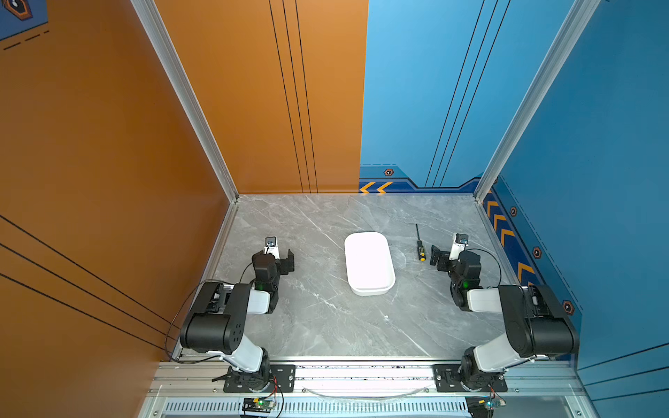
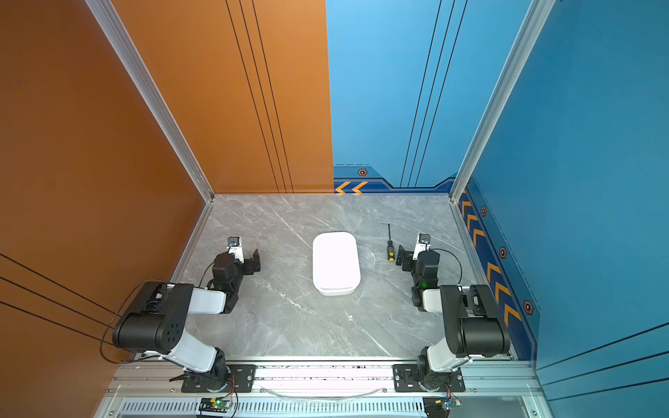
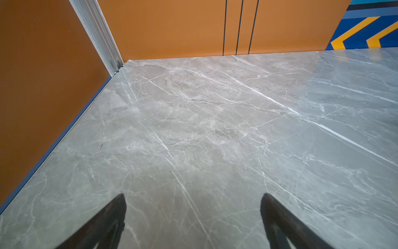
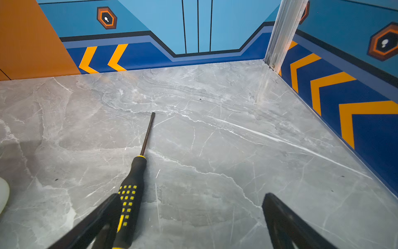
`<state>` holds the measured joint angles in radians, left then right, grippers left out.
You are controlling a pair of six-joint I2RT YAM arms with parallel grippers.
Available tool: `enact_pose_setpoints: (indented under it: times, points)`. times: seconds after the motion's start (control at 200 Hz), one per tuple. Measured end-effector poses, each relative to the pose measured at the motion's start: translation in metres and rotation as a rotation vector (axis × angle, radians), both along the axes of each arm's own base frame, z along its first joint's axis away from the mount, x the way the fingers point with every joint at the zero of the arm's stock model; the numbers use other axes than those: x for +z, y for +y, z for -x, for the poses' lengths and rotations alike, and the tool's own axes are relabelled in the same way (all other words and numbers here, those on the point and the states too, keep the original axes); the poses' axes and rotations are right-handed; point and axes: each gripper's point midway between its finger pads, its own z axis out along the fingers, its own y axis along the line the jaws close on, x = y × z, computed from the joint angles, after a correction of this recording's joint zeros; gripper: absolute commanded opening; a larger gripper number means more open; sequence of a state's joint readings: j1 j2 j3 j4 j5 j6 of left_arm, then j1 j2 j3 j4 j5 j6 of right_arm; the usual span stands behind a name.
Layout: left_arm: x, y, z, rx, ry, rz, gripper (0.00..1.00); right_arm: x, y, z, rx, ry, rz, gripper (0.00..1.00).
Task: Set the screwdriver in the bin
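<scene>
**Right arm's pick: screwdriver off-centre in spread jaws**

Left gripper (image 3: 193, 195) is spread wide over bare bench (image 1: 325, 325), holding nothing. Right gripper (image 4: 191, 195) is spread just as wide and is also empty. Bin (image 1: 371, 289) sits mid-bench between the arms; it looks empty, but glare hides detail.

Screwdriver (image 4: 133, 189) lies flat on the bench between bin and right gripper, apart from the bin and just beside the gripper, so the right arm is clearly nearer. Long axis runs near-to-far: yellow cap toward the robot, tip toward the back wall, roughly parallel to the bin's long side.

In the right wrist view the handle hugs one finger, not centred. I'd shift the gripper bin-ward before closing. The path to the bin is open bench. Right wall is near, back wall well clear.
</scene>
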<state>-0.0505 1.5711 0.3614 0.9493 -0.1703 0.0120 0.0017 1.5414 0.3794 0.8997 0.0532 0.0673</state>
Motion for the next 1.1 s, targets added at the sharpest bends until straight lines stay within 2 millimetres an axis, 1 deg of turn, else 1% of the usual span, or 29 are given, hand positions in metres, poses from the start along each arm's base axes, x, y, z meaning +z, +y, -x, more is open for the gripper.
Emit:
enact_pose_setpoints:
  times: [0.516, 0.616, 0.681, 0.791, 0.826, 0.896, 0.956, 0.996, 1.041, 1.102]
  points:
    - [0.0, 0.004, 0.0, 0.008, 0.001, 0.001, 0.98, 0.0, -0.001, 0.001, -0.011, 0.004, 0.006, 1.0]
    - [0.001, 0.004, 0.001, 0.008, 0.002, 0.001, 0.98, 0.007, -0.002, 0.006, -0.025, 0.02, 0.013, 1.0]
    - [0.005, 0.004, 0.002, 0.007, -0.002, 0.001, 0.98, 0.022, -0.004, 0.006, -0.042, 0.03, 0.008, 1.0]
    - [0.02, -0.001, 0.005, -0.009, -0.012, -0.008, 0.98, 0.058, -0.002, -0.005, -0.049, 0.036, -0.019, 1.0]
    - [0.029, -0.004, 0.006, -0.023, -0.018, -0.013, 0.98, 0.071, 0.001, -0.01, -0.043, 0.038, -0.032, 1.0]
    - [0.048, -0.014, 0.004, -0.061, -0.027, -0.007, 0.98, 0.085, 0.009, -0.015, -0.019, 0.066, -0.052, 1.0]
    - [0.07, -0.026, -0.001, -0.109, -0.042, 0.023, 0.98, 0.086, 0.018, -0.019, 0.01, 0.123, -0.074, 1.0]
    - [0.084, -0.034, -0.004, -0.144, -0.058, 0.056, 0.98, 0.083, 0.024, -0.024, 0.034, 0.175, -0.087, 1.0]
    - [0.098, -0.044, -0.007, -0.181, -0.072, 0.101, 0.98, 0.074, 0.031, -0.03, 0.059, 0.246, -0.1, 1.0]
    - [0.108, -0.056, -0.01, -0.225, -0.071, 0.159, 0.98, 0.058, 0.037, -0.037, 0.08, 0.341, -0.111, 1.0]
